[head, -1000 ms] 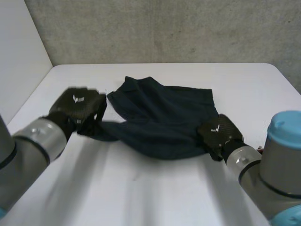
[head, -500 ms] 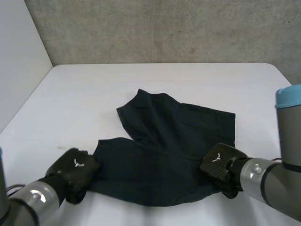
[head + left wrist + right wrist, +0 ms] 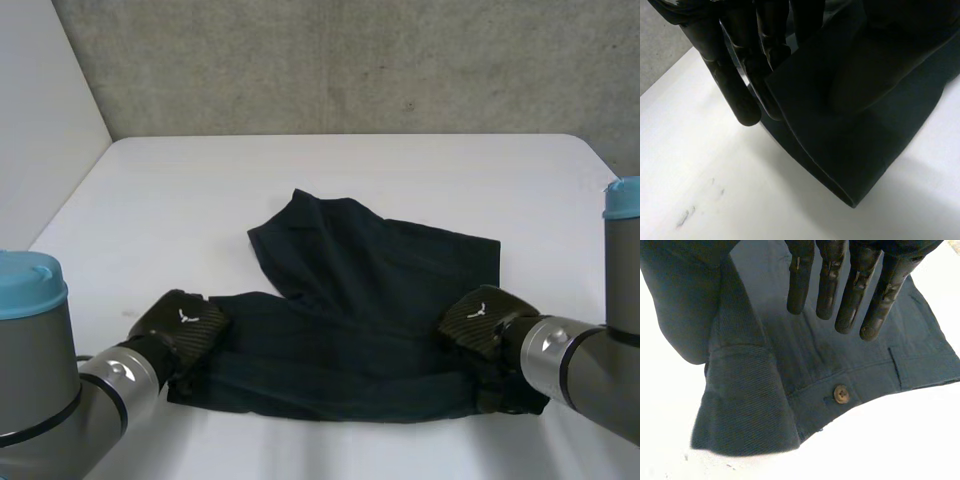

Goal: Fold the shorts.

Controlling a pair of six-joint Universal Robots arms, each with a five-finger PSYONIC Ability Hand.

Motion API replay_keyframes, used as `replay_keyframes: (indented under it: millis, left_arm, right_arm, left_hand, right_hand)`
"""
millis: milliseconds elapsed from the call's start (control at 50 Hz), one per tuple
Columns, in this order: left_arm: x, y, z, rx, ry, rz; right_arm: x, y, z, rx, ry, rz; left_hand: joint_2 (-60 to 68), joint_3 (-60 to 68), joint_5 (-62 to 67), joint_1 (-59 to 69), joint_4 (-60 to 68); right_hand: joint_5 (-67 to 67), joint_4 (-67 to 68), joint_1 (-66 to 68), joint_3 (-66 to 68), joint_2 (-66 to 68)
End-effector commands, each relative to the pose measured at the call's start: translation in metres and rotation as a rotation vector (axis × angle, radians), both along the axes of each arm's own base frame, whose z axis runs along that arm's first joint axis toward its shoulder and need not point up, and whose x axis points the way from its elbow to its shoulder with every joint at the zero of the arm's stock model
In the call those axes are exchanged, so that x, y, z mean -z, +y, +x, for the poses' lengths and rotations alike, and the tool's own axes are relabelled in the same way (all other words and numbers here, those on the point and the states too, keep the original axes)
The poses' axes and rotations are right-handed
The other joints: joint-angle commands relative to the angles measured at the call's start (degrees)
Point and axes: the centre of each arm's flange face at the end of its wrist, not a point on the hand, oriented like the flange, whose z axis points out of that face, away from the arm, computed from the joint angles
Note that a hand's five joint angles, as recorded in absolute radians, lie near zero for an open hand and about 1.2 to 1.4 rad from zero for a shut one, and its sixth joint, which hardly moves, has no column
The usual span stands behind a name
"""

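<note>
On the white table [image 3: 400, 170] lie dark shorts [image 3: 370, 300], partly bunched. Left hand [image 3: 185, 325] sits low at their near-left corner, can't tell its grip. Right hand [image 3: 480, 318] is palm-down over the waistband corner, fingers [image 3: 827, 285] straight, slightly apart.

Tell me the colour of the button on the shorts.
The button is brown, on dark blue shorts; the right wrist view shows it best.
</note>
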Motion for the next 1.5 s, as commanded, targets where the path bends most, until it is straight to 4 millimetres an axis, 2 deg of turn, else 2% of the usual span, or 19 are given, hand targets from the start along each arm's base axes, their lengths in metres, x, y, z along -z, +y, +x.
replay_keyframes:
  millis: [20, 100, 260, 320, 400, 480, 540, 580, 720, 800, 880, 1020, 1100, 1120, 1180, 1200, 1280, 1400, 1500]
  left_arm:
    - [-0.004, 0.0, -0.004, 0.015, 0.006, -0.016]
    - [-0.004, -0.001, -0.005, 0.018, 0.004, -0.018]
    - [0.003, -0.014, -0.011, 0.02, -0.003, -0.017]
    - [0.001, -0.034, -0.018, -0.008, 0.008, -0.059]
    - [-0.02, -0.077, -0.03, -0.084, 0.057, -0.244]
    - [-0.077, -0.126, -0.048, -0.148, 0.198, -0.581]
    - [-0.114, -0.143, -0.055, -0.159, 0.296, -0.755]
    - [-0.168, -0.156, -0.058, -0.173, 0.424, -0.982]
    - [-0.248, -0.143, -0.061, -0.122, 0.616, -1.308]
    - [-0.266, -0.131, -0.058, -0.097, 0.641, -1.359]
    - [-0.251, -0.131, -0.056, -0.098, 0.623, -1.301]
    - [-0.179, -0.13, -0.051, -0.105, 0.553, -1.044]
    - [-0.126, -0.122, -0.049, -0.105, 0.487, -0.854]
    - [-0.105, -0.117, -0.046, -0.108, 0.45, -0.779]
    - [-0.065, -0.111, -0.044, -0.113, 0.383, -0.645]
    - [-0.038, -0.104, -0.045, -0.105, 0.333, -0.554]
    - [0.005, -0.085, -0.039, -0.103, 0.235, -0.377]
    - [0.009, -0.063, -0.028, -0.11, 0.177, -0.28]
    - [-0.006, -0.045, -0.017, -0.117, 0.154, -0.243]
  right_arm:
    - [-0.012, 0.002, -0.003, 0.007, -0.001, -0.006]
    - [-0.01, 0.004, -0.004, -0.003, 0.014, -0.002]
    - [-0.008, 0.0, -0.003, -0.09, 0.096, -0.07]
    - [-0.01, -0.009, 0.003, -0.113, 0.101, -0.127]
    - [-0.011, -0.044, 0.019, -0.101, 0.074, -0.253]
    - [-0.049, -0.093, 0.04, -0.041, -0.003, -0.52]
    - [-0.081, -0.116, 0.05, -0.014, -0.073, -0.698]
    - [-0.13, -0.14, 0.06, 0.021, -0.197, -0.977]
    - [-0.218, -0.146, 0.069, 0.04, -0.436, -1.486]
    - [-0.224, -0.14, 0.074, -0.017, -0.47, -1.521]
    - [-0.21, -0.141, 0.076, -0.028, -0.485, -1.464]
    - [-0.156, -0.143, 0.075, -0.044, -0.467, -1.265]
    - [-0.094, -0.142, 0.073, -0.048, -0.377, -1.047]
    - [-0.065, -0.138, 0.073, -0.053, -0.33, -0.945]
    - [-0.029, -0.13, 0.07, -0.057, -0.278, -0.802]
    - [-0.009, -0.124, 0.067, -0.06, -0.244, -0.718]
    - [0.027, -0.106, 0.059, -0.07, -0.176, -0.57]
    - [0.045, -0.083, 0.045, -0.064, -0.114, -0.431]
    - [0.035, -0.061, 0.034, -0.06, -0.074, -0.316]
  left_hand:
    - [11.55, 11.78, 15.02, 13.94, 11.29]
    - [11.55, 11.78, 15.02, 13.94, 11.29]
    - [11.55, 11.78, 15.02, 13.94, 11.29]
    - [11.55, 11.78, 15.02, 13.94, 11.29]
    - [11.55, 11.78, 15.02, 13.94, 11.29]
    - [11.55, 11.78, 15.02, 13.94, 11.29]
    - [11.55, 11.78, 15.02, 13.94, 11.29]
    - [11.55, 11.78, 15.02, 13.94, 11.29]
    - [11.55, 11.78, 15.02, 13.94, 11.29]
    - [11.55, 11.78, 15.02, 13.94, 11.29]
    - [11.55, 11.78, 15.02, 13.94, 11.29]
    - [11.55, 11.78, 15.02, 13.94, 11.29]
    - [11.55, 11.78, 15.02, 13.94, 11.29]
    - [11.55, 11.78, 15.02, 13.94, 11.29]
    - [11.55, 11.78, 15.02, 13.94, 11.29]
    - [11.55, 11.78, 15.02, 13.94, 11.29]
    - [11.55, 11.78, 15.02, 13.94, 11.29]
    - [11.55, 11.78, 15.02, 13.94, 11.29]
    - [11.55, 11.78, 15.02, 13.94, 11.29]
  right_hand:
    - [20.24, 20.36, 23.78, 20.57, 20.17]
    - [49.69, 49.8, 53.22, 50.01, 49.62]
    - [49.72, 49.84, 53.25, 50.04, 49.65]
    - [49.72, 49.84, 53.25, 50.04, 49.65]
    - [49.72, 49.84, 53.25, 50.04, 49.65]
    - [49.72, 49.84, 53.25, 50.04, 49.65]
    - [49.72, 49.84, 53.25, 50.04, 49.65]
    - [49.72, 49.84, 53.25, 50.04, 49.65]
    - [49.72, 49.84, 53.25, 50.04, 49.65]
    - [49.72, 49.84, 53.25, 50.04, 49.65]
    - [49.72, 49.84, 53.25, 50.04, 49.65]
    - [49.72, 49.84, 53.25, 50.04, 49.65]
    - [49.72, 49.84, 53.25, 50.04, 49.65]
    - [49.72, 49.84, 53.25, 50.04, 49.65]
    - [49.72, 49.84, 53.25, 50.04, 49.65]
    - [49.72, 49.84, 53.25, 50.04, 49.65]
    - [49.72, 49.84, 53.25, 50.04, 49.65]
    - [49.72, 49.84, 53.25, 50.04, 49.65]
    - [49.72, 49.84, 53.25, 50.04, 49.65]
